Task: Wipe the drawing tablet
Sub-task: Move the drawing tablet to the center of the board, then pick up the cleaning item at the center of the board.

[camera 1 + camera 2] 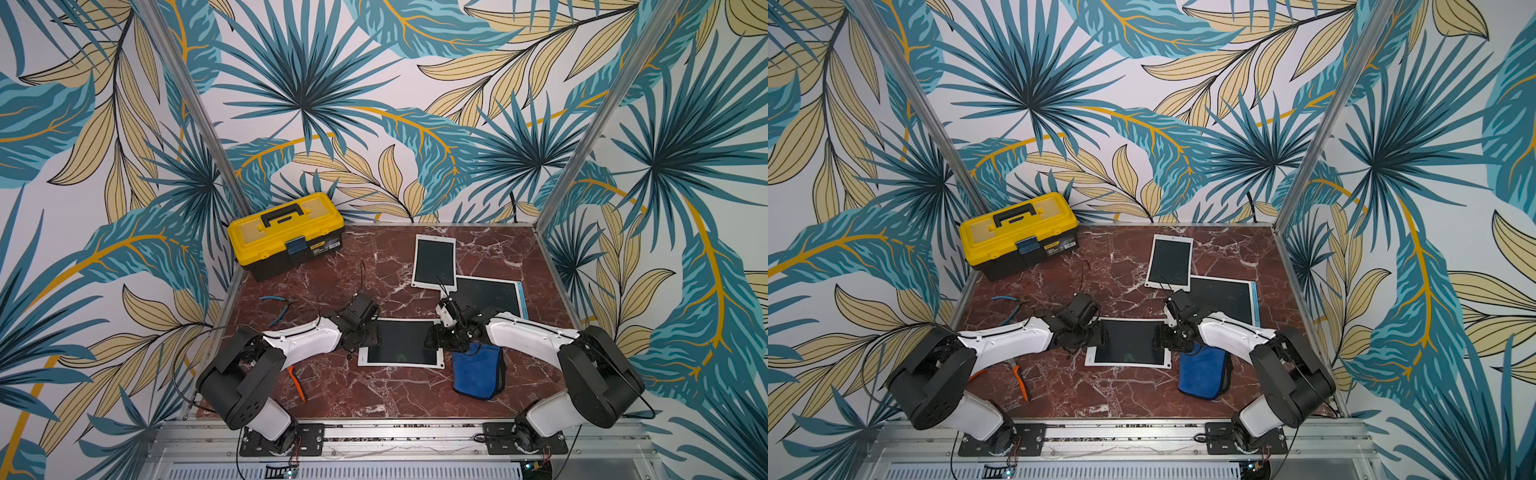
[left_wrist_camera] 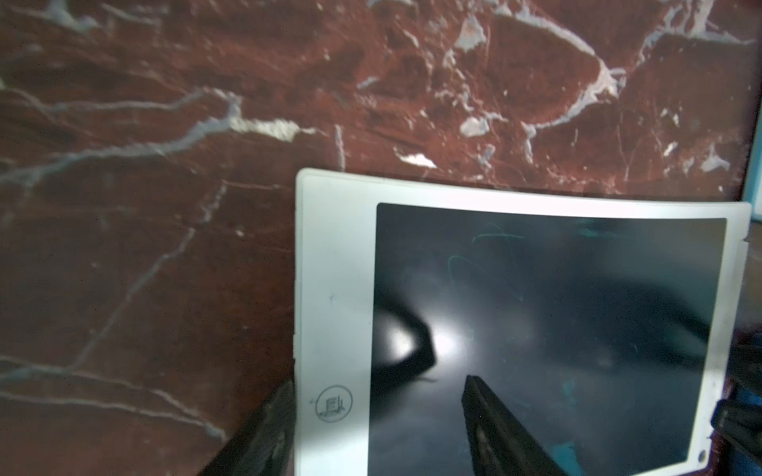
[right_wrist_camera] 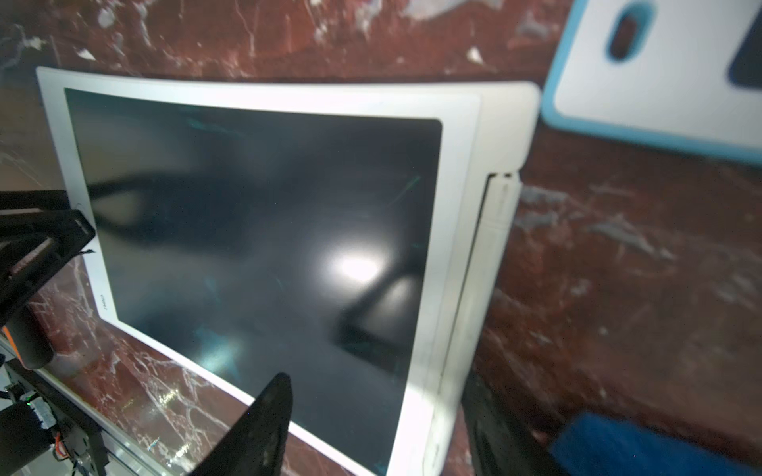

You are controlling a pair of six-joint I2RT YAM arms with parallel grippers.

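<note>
Along the near edge the red marble worktop lies bare, a broad open strip between the 2 arm bases. Just beyond it the drawing tablet lies flat at centre-front, with faint teal marks on its dark screen.

The left fingers stand open over the tablet's left edge, 1 over the screen and 1 outside the white frame above the marble, gripping nothing. The right fingers are likewise spread across its thick right edge, 1 over the screen and 1 beyond the frame, holding nothing.

A folded blue cloth lies just beside the tablet's right edge, partly under the right arm; whether the 2 touch I cannot tell. Under the left arm lies an orange-handled tool. Farther back on the left, blue-handled pliers sit near the worktop's left edge.

Behind the right arm a blue-framed tablet has a white tablet overlapping its far corner. The middle of the worktop is open marble. A yellow toolbox fills the far-left corner against the wall.
</note>
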